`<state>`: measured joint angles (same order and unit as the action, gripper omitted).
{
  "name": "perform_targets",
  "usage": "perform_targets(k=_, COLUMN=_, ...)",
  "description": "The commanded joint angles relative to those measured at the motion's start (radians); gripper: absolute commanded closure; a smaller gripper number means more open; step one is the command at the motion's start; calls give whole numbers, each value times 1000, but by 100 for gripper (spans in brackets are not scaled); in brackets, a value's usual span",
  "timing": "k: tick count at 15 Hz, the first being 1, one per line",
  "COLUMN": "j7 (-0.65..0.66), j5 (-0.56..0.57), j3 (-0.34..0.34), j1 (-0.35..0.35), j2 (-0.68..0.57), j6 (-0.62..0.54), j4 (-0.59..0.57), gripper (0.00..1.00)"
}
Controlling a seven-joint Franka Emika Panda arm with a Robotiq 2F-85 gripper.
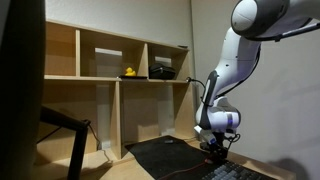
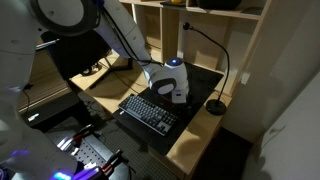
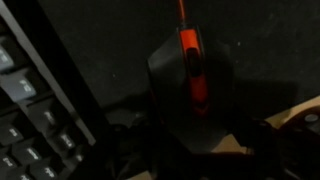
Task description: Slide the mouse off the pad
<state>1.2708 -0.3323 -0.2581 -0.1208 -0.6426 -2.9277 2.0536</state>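
gripper (image 1: 212,150) jaws closed around mouse (image 3: 190,90) on pad (image 3: 110,50); keyboard (image 3: 30,120) just beside, lamp base (image 2: 217,105) near.

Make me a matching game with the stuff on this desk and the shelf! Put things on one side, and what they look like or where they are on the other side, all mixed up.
Things:
1. mouse
2. keyboard
3. lamp
4. little toy

Clues:
A. dark, with rows of keys
B. yellow, up on the shelf
C. black with an orange stripe
D. has a long bendy neck

Pairs: 1-C, 2-A, 3-D, 4-B.
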Motion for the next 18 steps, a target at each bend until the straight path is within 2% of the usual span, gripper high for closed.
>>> perform_targets(k=1, j7=16, j5=-71, j3=-5, j1=-73, j2=-12, j6=-37, j4=-7, gripper=57)
perform_targets(k=7, j7=139, j5=-133, j3=-63, j1=-147, j2=-70, j6=34, j4=-28, gripper=57)
perform_targets(k=10, j7=144, j5=-167, j3=-13, j1=-188, j2=-29, j6=40, j4=33, gripper=57)
perform_targets(k=14, j7=136, j5=-188, j3=-6, j1=-177, j2=10, j6=12, j4=123, gripper=57)
perform_targets(k=18, j7=148, j5=-169, j3=-40, j1=-154, j2=21, j6=-11, j4=204, gripper=57)
